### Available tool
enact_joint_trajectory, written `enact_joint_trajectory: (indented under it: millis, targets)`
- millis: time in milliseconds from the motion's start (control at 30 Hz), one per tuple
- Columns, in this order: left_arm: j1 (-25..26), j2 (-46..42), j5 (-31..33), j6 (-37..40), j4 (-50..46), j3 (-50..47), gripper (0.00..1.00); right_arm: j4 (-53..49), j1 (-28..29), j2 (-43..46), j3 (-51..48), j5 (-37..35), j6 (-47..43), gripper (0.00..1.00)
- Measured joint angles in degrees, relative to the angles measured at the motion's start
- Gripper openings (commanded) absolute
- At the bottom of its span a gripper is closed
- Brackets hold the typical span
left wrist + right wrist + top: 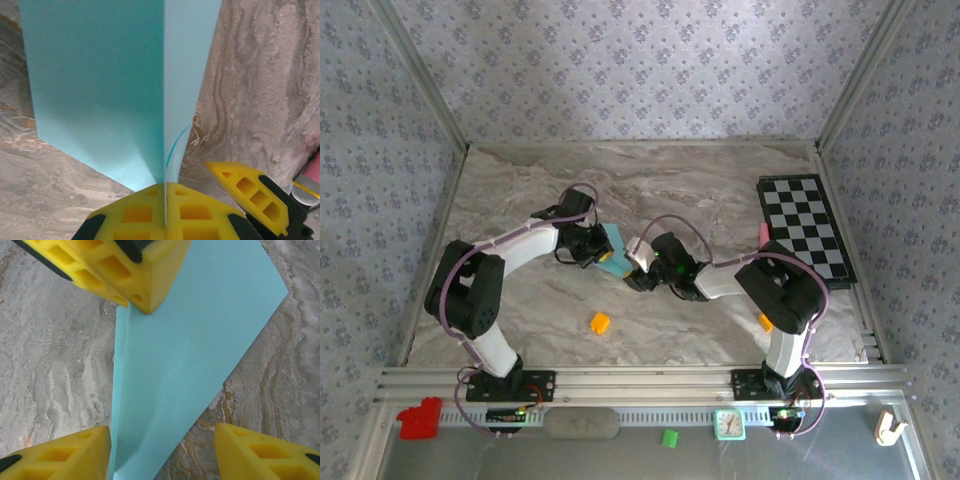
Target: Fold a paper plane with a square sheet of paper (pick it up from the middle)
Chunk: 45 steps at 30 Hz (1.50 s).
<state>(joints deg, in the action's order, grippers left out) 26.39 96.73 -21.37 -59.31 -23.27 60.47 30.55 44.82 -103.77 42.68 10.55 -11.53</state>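
The left hand [164,195] is pinched tight on the creased edge of the square sheet of paper [100,85], which fans out ahead of it. The right hand [162,440] is partly open, and the sheet runs between its fingers over the tabletop [50,355].

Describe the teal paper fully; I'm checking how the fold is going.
The square sheet of paper is thin, plain teal-blue and unmarked. It is folded along a sharp straight crease, two panels meeting there. The left gripper is shut on the creased edge, holding it mid-table over the marble tabletop; the right gripper stands open around its other end.
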Motion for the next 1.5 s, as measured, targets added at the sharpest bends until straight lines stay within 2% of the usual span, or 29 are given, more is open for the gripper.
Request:
enact_joint_trajectory:
  millis: [167, 500, 767, 1400, 1500]
  targets:
    - [0.0, -0.3, 0.8, -0.9, -1.1, 0.0, 0.05, 2.9, 1.1, -1.5, 0.0, 0.2, -1.2, 0.53]
    - [0.0, -0.3, 1.3, -2.0, -1.0, 0.0, 0.05, 6.1, 3.0, -2.0, -0.6, -1.9, -1.5, 0.55]
    - [0.0, -0.3, 1.3, -2.9, -0.9, 0.0, 0.06, 6.7, 3.1, -4.3, -0.6, -3.3, -1.6, 0.46]
    - [0.0, -0.3, 1.3, -3.4, -0.6, -0.2, 0.06, 7.4, 3.2, -4.4, -0.1, -3.3, -1.9, 0.4]
    - [0.0, -0.3, 1.3, -3.4, -0.6, -0.2, 0.07, 7.4, 3.2, -4.5, 0.3, -3.3, -1.9, 0.34]
